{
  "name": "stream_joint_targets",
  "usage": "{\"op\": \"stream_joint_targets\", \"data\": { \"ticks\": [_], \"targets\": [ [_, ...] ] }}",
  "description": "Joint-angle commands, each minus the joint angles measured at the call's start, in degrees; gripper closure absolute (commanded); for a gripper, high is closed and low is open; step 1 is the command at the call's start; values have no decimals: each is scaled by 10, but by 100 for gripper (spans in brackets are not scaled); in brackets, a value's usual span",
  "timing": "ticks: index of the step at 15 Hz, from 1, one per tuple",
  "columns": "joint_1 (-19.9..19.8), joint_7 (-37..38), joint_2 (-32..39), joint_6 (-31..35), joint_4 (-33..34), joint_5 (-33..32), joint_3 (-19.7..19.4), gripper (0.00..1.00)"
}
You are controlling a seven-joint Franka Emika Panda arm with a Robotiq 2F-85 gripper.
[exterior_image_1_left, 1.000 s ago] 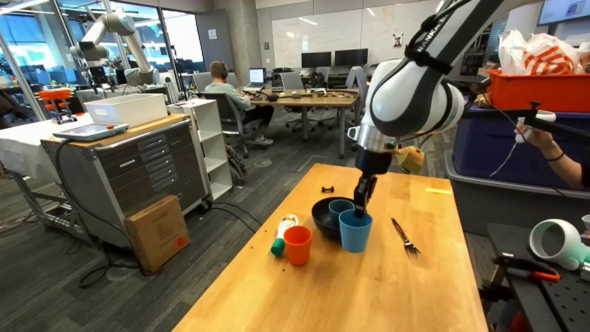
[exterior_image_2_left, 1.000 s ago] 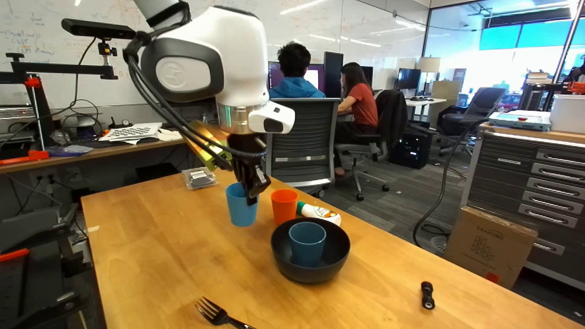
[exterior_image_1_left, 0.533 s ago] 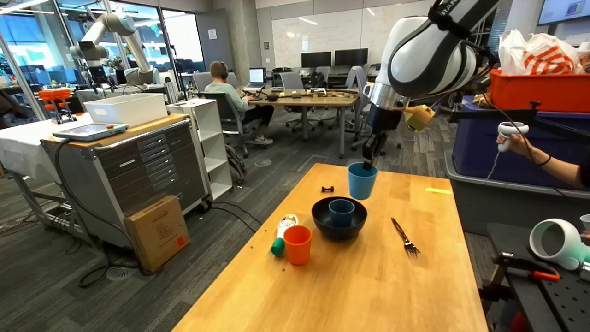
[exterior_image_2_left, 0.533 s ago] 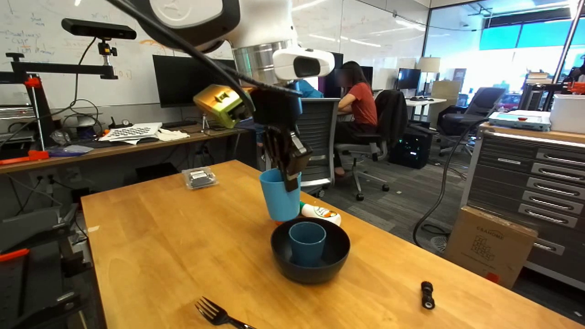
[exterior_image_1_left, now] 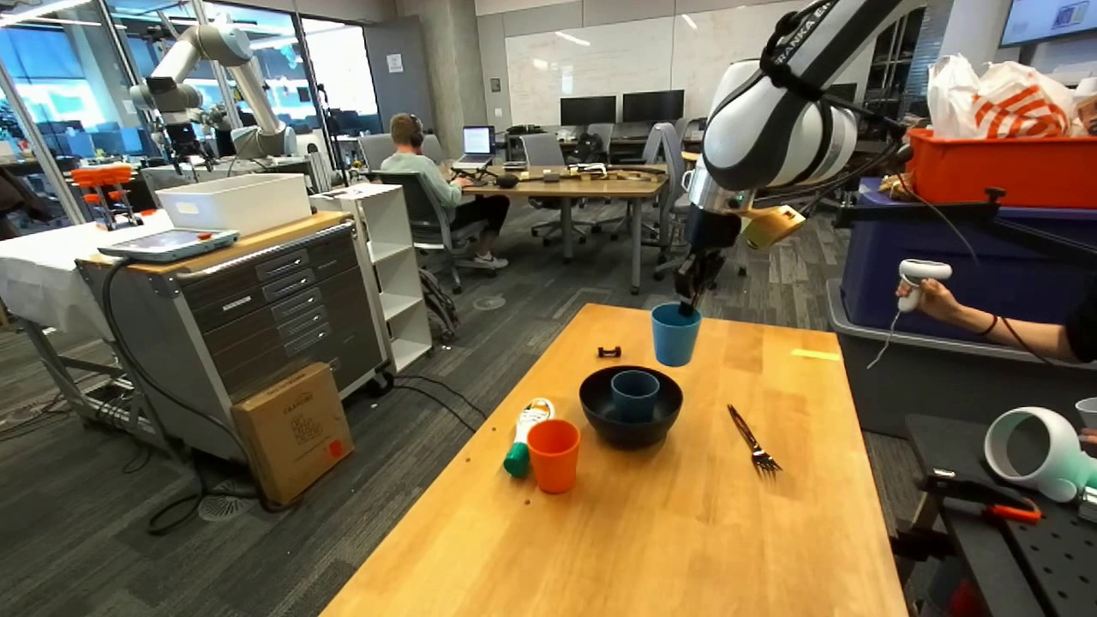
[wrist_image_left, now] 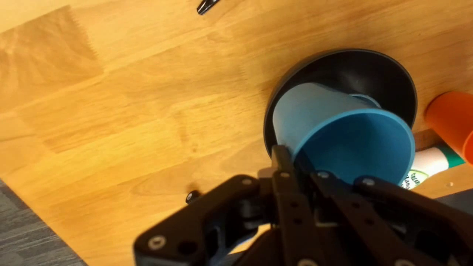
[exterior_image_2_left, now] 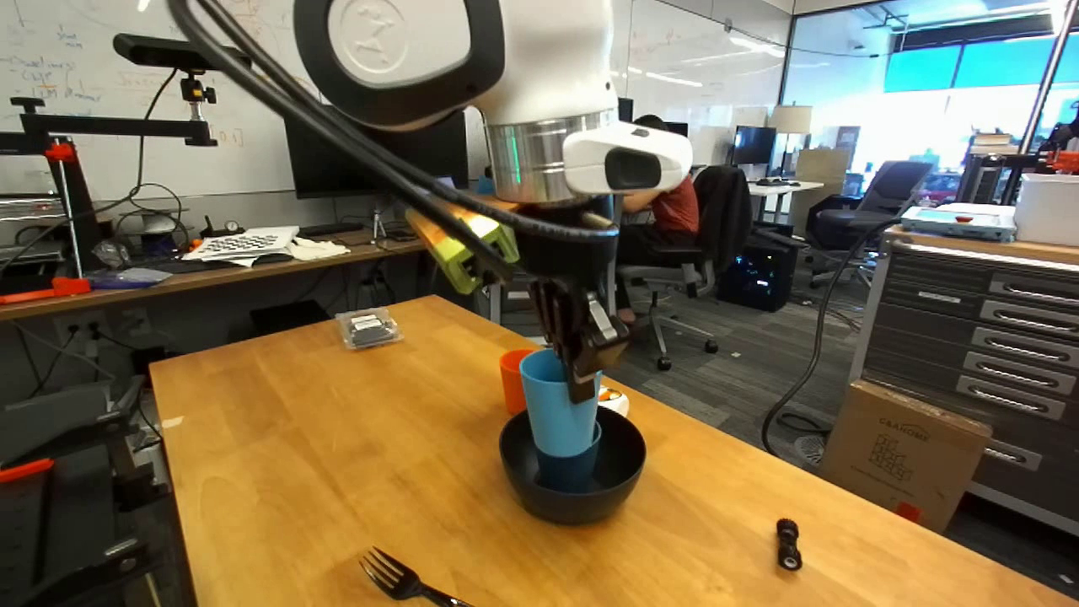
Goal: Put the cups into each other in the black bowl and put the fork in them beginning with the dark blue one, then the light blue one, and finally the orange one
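Note:
My gripper (wrist_image_left: pixel 294 157) is shut on the rim of the light blue cup (exterior_image_1_left: pixel 675 338), one finger inside and one outside. The cup hangs in the air, overlapping the dark blue cup (exterior_image_2_left: pixel 565 474) in an exterior view. That dark blue cup stands upright in the black bowl (exterior_image_1_left: pixel 630 433); only a sliver of its rim (wrist_image_left: pixel 366 98) shows in the wrist view. On the table beside the bowl stands the orange cup (exterior_image_1_left: pixel 554 458), partly hidden behind the light blue one (exterior_image_2_left: pixel 558 413) in an exterior view. The dark fork (exterior_image_1_left: pixel 754 441) lies apart from the bowl on the wood.
A white bottle with a green cap (exterior_image_1_left: pixel 524 437) lies beside the orange cup. A small black dumbbell-shaped piece (exterior_image_2_left: pixel 788 544) rests on the table (exterior_image_2_left: pixel 337 455) past the bowl. Toward the far end is a clear packet (exterior_image_2_left: pixel 368 329).
Held by my gripper, the light blue cup has risen and travelled over toward the bowl, then come slightly lower. Bowl, dark blue cup, orange cup and fork have stayed put.

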Motion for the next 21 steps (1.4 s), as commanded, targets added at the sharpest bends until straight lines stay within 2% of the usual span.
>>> {"op": "stream_joint_targets", "data": {
  "ticks": [1, 8, 17, 18, 19, 21],
  "targets": [
    [-24, -11, 51, -7, 54, 44, 28, 99],
    [-43, -19, 72, -18, 86, 77, 74, 99],
    [-37, -12, 91, -11, 83, 58, 73, 99],
    [-37, -11, 94, -9, 82, 57, 72, 95],
    [-37, -11, 97, -9, 82, 56, 72, 70],
    [-38, -11, 99, -10, 81, 57, 74, 62]
  ]
}}
